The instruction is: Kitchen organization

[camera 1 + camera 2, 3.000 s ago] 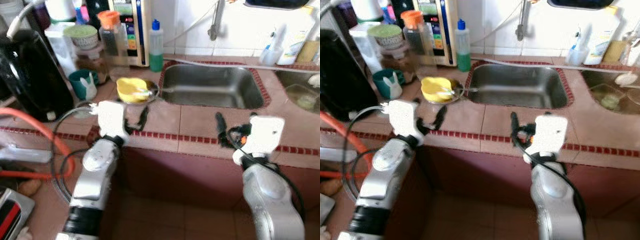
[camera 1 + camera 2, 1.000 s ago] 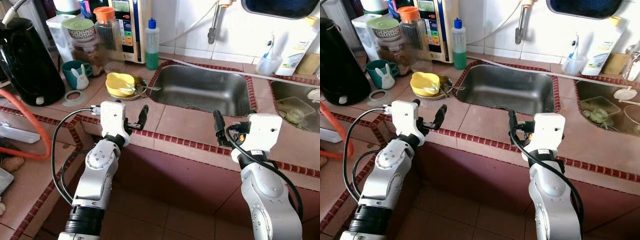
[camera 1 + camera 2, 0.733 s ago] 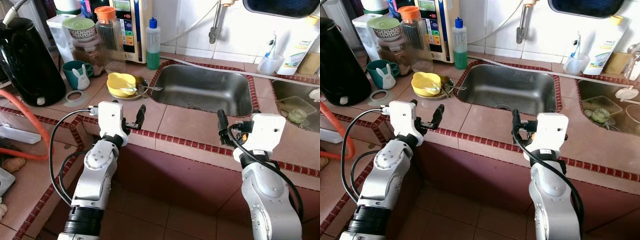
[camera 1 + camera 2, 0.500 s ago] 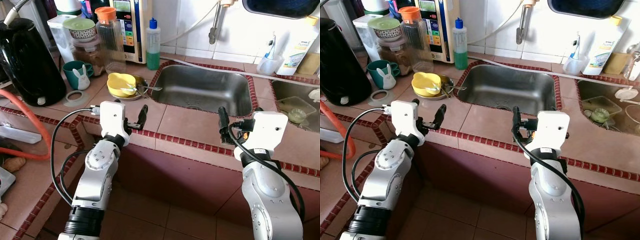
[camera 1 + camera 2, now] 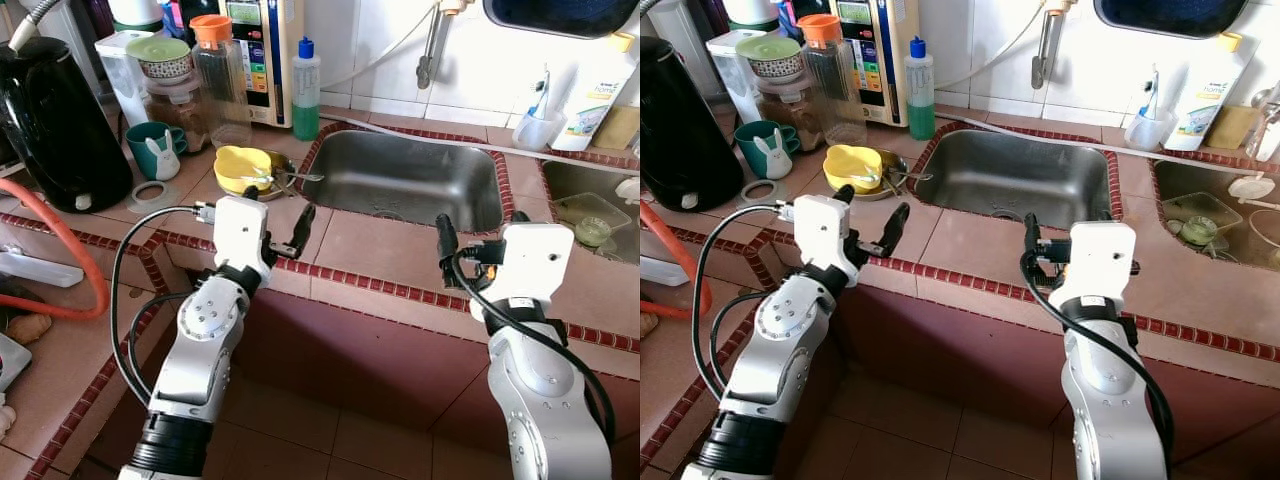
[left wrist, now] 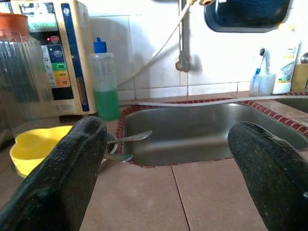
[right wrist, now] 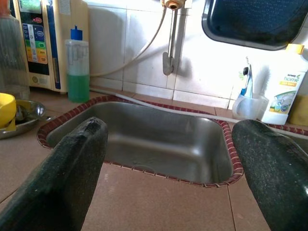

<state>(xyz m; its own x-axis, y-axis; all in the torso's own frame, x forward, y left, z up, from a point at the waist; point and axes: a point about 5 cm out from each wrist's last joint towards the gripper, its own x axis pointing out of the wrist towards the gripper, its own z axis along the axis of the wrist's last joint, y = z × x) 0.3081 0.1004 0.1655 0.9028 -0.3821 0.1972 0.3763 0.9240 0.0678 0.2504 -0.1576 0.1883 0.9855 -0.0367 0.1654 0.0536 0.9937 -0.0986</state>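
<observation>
We judge the organizing barely begun: our left gripper (image 5: 285, 232) and right gripper (image 5: 1032, 244) both hover spread wide and empty over the tabletop (image 5: 385, 245). The yellow bowl (image 5: 243, 168) with spoon (image 6: 129, 138) sits untouched beside the sink (image 5: 410, 180).

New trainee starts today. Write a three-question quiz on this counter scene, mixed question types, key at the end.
1. True or false: the left gripper holds the yellow bowl.
2. What stands nearest the back left corner of the sink?
A. green-filled bottle with blue cap
B. black kettle
C. teal mug
3. Fill in: both grippers, the right gripper included, have their fingers ____.

Key
1. False: it hovers over the counter edge, apart from the bowl.
2. A
3. open
</observation>
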